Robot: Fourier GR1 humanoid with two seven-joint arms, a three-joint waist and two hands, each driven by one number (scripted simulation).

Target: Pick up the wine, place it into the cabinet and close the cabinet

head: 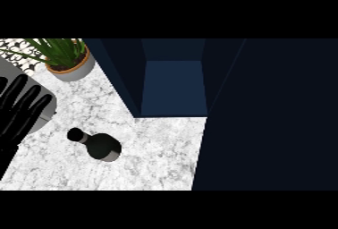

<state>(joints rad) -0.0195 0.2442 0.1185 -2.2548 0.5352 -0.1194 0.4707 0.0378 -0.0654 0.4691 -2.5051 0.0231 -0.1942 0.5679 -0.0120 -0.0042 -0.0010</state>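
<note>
A dark wine bottle (99,144) stands on the white marble counter (158,147), seen from above with its neck pointing up-left. My left hand (19,114) rests open at the left edge, fingers up, well to the left of the bottle and not touching it. The dark blue cabinet (173,87) stands open beyond the bottle, its inside shelf showing. Its door (271,116) fills the right side of the view. My right hand does not show.
A potted green plant (66,60) in a grey pot sits at the back left of the counter. A grey object (46,112) lies partly hidden behind my left hand.
</note>
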